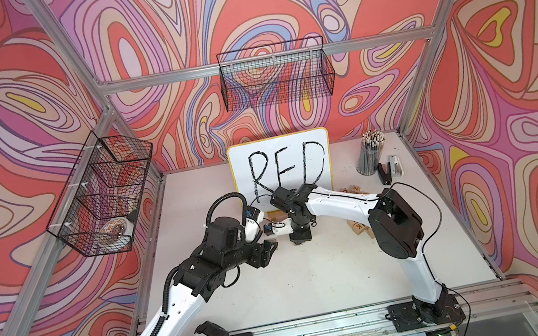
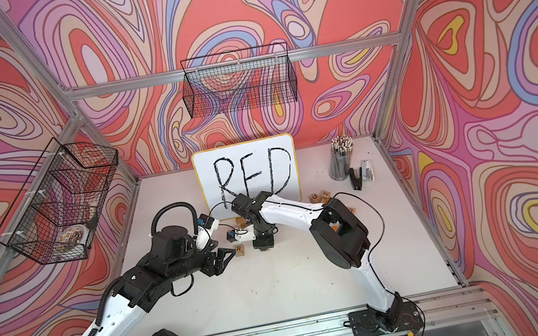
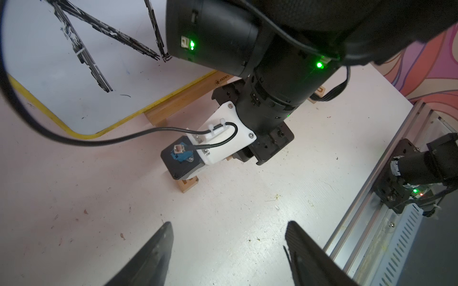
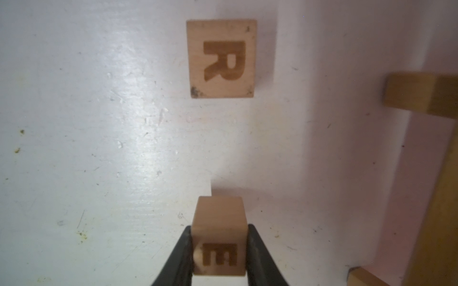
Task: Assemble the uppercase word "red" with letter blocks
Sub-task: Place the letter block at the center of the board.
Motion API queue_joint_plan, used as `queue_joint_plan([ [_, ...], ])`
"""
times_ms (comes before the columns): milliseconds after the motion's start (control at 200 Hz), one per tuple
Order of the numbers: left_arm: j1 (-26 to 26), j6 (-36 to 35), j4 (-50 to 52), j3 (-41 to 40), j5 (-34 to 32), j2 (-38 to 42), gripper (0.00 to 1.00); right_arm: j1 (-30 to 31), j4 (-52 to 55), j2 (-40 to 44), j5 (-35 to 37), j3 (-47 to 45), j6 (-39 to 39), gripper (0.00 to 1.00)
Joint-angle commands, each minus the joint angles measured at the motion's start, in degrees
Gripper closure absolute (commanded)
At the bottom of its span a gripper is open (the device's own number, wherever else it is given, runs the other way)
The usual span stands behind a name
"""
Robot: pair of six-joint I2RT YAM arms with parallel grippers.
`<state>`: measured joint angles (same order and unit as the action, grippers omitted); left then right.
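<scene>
Both jaws of the right end effector (image 4: 219, 250) press against the sides of the E block (image 4: 219, 218), gripping it low over the table (image 4: 99, 148); whether it touches the table is unclear. The R block (image 4: 221, 58) lies flat on the table ahead of those fingertips, apart from the E block. The left end effector (image 3: 229, 227) stands open and empty, near the R block.

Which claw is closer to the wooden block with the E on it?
Right. The right gripper clamps the E block; the left gripper hangs open beyond the R block.
</scene>
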<state>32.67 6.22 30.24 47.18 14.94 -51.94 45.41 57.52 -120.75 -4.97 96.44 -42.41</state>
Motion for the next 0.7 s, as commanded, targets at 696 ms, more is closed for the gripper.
queue_joint_plan([
  [696, 0.4, 0.2, 0.9, -0.8, -0.7, 0.2, 0.25, 0.4, -3.5, -1.9, -2.0, 0.3, -1.3, 0.80],
])
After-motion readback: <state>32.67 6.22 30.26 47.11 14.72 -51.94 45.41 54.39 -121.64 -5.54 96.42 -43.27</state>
